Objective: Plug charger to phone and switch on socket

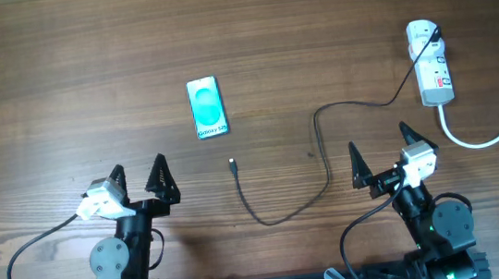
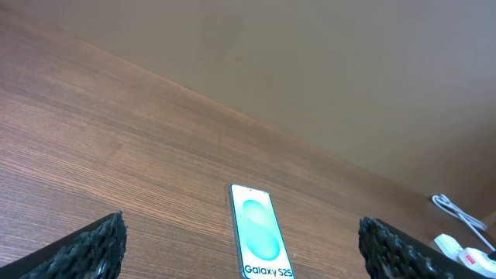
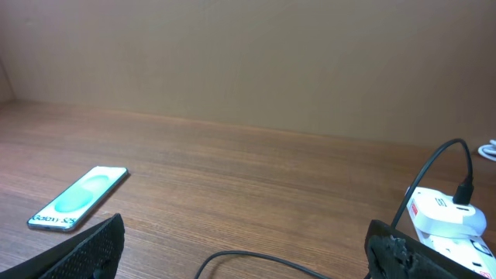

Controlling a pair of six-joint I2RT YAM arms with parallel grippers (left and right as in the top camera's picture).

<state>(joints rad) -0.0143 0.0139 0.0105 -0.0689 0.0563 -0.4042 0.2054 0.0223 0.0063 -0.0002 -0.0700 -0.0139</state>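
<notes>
Left pincer (image 1: 138, 174), right pincer (image 1: 379, 144) agape, empty, at near desk (image 1: 38, 69) edge; charger (image 1: 233, 165) tip between them, phone (image 1: 207, 107) beyond.

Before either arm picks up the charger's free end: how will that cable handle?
Likely floppy: the charger lies in loose curves on the table, so only the gripped bit should follow. Probably light, being thin. Its far end is plugged into the socket, so a long pull may tug or drag that.
</notes>
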